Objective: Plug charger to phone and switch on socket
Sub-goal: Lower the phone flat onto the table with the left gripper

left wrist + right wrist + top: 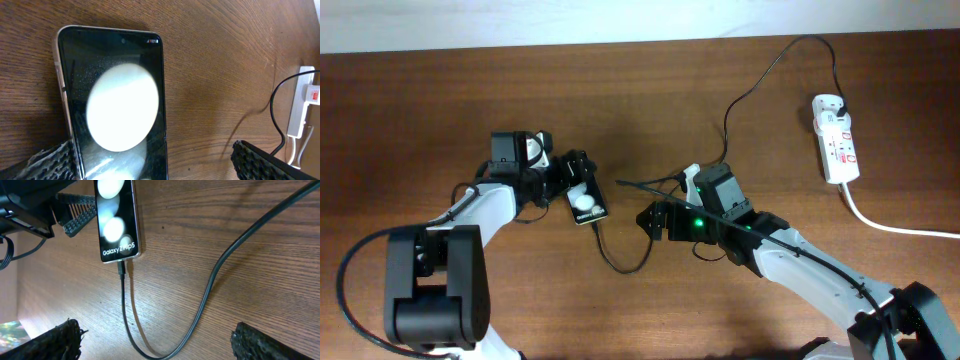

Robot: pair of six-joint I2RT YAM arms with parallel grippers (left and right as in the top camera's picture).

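Right tool (160, 343) hangs open above charger (210, 285) plugged into phone (117, 220).

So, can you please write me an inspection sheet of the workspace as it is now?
Surface: wooden table.
Job's things: phone lies flat; charger tip plugged into it; socket far right, switch state unreadable.
Clutter: nothing seen.
Grippers: left tool open around the phone; right tool open, holding nothing.
Cables: charger loops from phone to socket; white cord leaves the right edge.
Surroundings: pale strip beyond the table's far edge.
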